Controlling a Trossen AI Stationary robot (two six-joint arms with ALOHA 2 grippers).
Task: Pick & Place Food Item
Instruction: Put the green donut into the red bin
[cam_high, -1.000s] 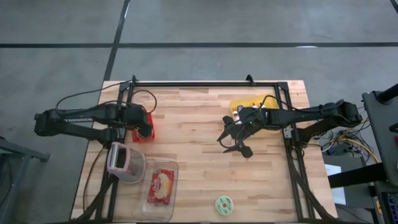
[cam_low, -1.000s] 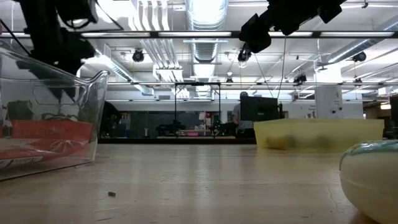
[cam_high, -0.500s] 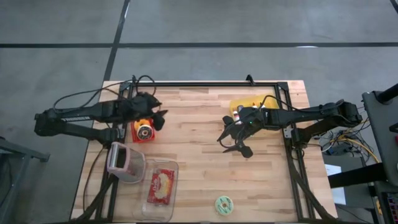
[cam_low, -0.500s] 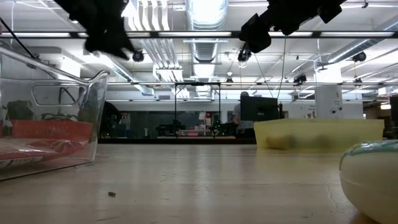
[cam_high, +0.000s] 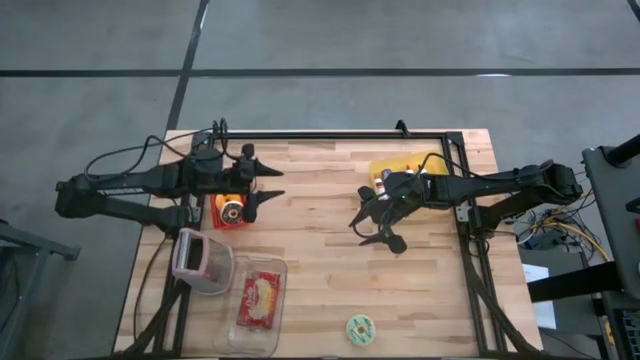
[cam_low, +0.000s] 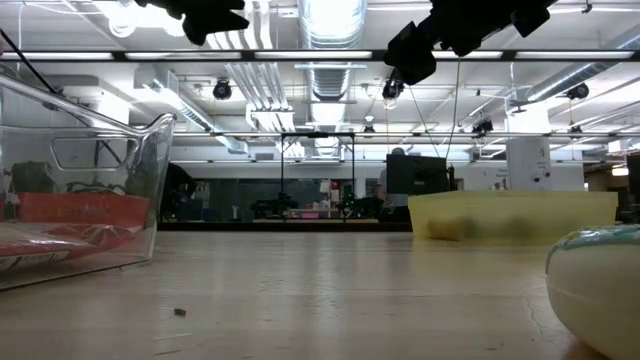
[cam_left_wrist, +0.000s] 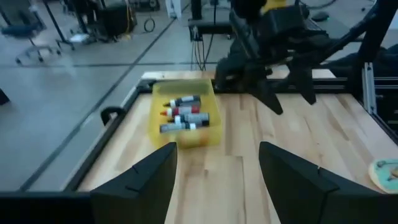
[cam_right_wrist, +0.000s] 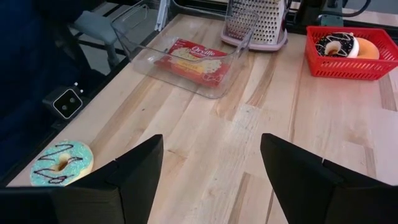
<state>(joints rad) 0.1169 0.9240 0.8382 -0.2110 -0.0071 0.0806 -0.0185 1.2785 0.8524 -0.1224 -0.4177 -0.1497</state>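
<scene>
Left gripper spread empty at 3 o'clock of red donut basket; right gripper parted, idle mid-table, likely awaiting its turn.

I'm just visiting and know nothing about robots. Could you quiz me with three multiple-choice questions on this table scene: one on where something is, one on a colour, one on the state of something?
1. Where does the packet lie?
A. in the clear tub
B. in the red basket
C. on the bare table

2. What colour is the bin that holds the markers?
A. blue
B. yellow
C. black

3. How do the left gripper's fingers stand?
A. shut on a donut
B. shut on nothing
C. open, holding nothing

Answers:
1. A: the right wrist view shows the packet inside the clear tub, beside the grater.
2. B: the left wrist view shows markers in a yellow bin.
3. C: in the high view its fingers are spread apart above the table, with the donuts lying in the red basket.
</scene>
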